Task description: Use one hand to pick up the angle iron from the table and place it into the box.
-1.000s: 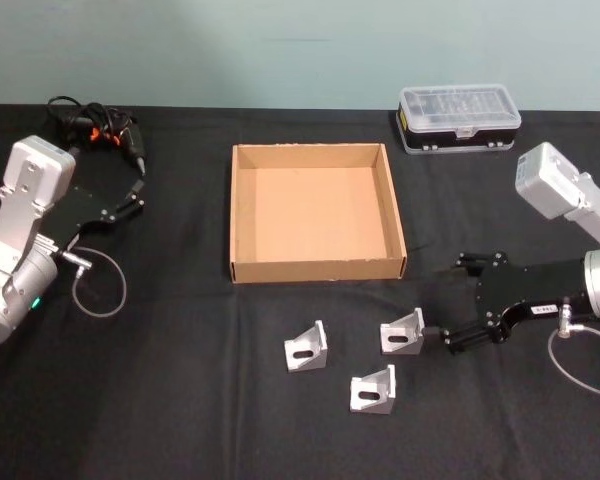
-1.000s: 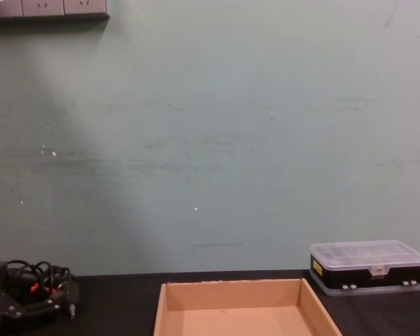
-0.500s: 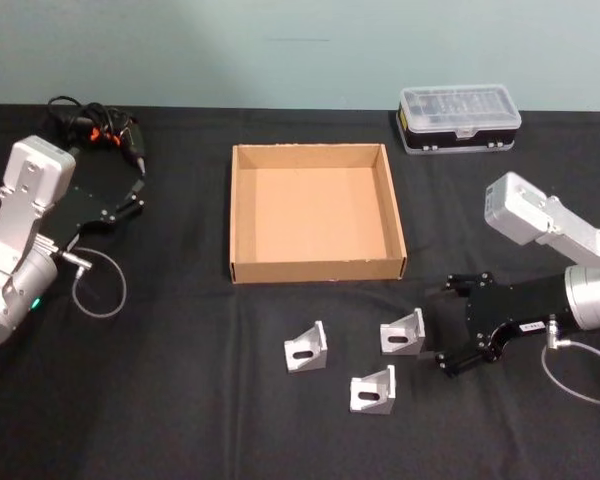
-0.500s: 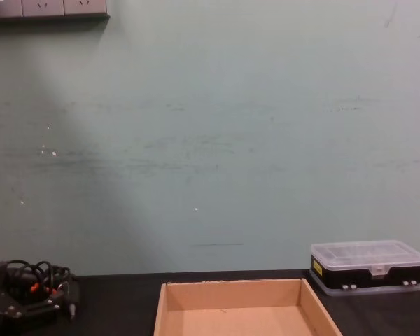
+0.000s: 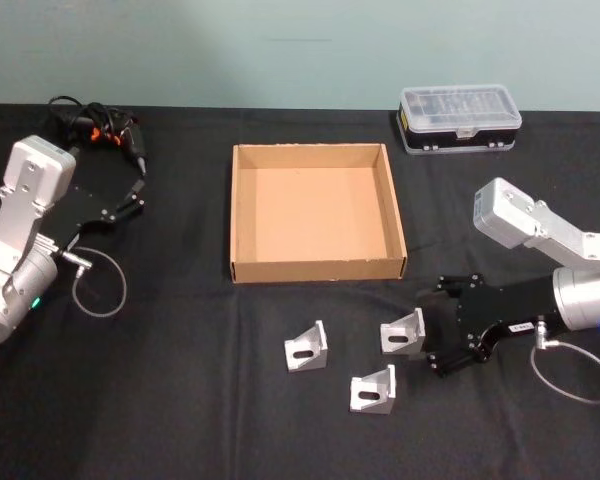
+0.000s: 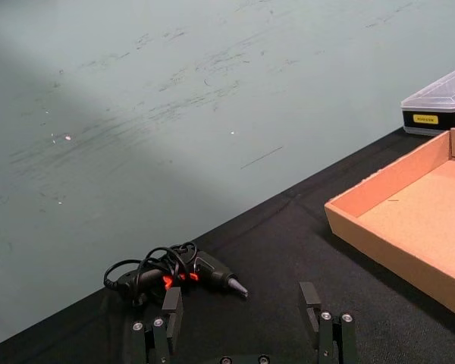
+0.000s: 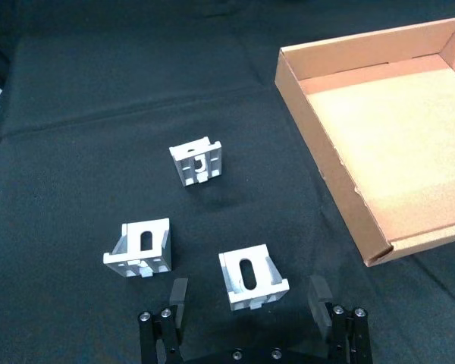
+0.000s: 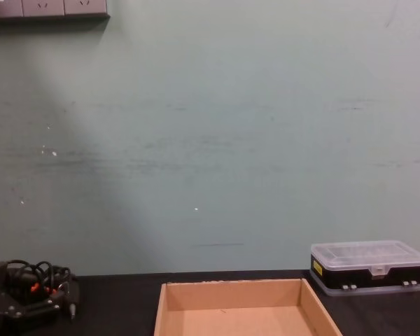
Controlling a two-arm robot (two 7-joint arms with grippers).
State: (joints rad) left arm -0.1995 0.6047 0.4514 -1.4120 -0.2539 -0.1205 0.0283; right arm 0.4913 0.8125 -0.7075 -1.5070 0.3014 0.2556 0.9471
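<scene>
Reaching in low over the table point(image 5: 180, 410) from 3 o'clock, the right gripper point(image 5: 428, 335) sits just beside the rightmost angle iron point(image 5: 403, 332), its two black fingers spread wide; in the right wrist view the gripper point(image 7: 248, 297) has that angle iron point(image 7: 252, 278) lined up with the gap, the bracket's near edge lying between the fingertips point(image 7: 179, 291) with bare cloth showing on both sides, so nothing is pinched. All three grey brackets lie on the black tabletop at 6 o'clock of the box point(image 5: 317, 270), well outside its walls: the middle angle iron point(image 5: 373, 389) lies at about 7 o'clock of the rightmost one and nearest the robot, and the leftmost angle iron point(image 5: 306, 346) lies at about 9 o'clock of it, each apart from the others. From the right wrist they show as the middle angle iron point(image 7: 140, 246) and the leftmost angle iron point(image 7: 199, 161), with the box point(image 7: 334, 174) beyond them, its tan floor bare. At 9 o'clock of the box, well apart from it, the left gripper point(image 5: 137, 197) hangs over the table with its fingers parted and holding nothing, as its own wrist view confirms for the left gripper point(image 6: 241, 318). A black corded tool point(image 5: 100, 128) lies at 11 o'clock of that gripper, and a black case with a clear lid point(image 5: 458, 118) stands at 1 o'clock of the box
</scene>
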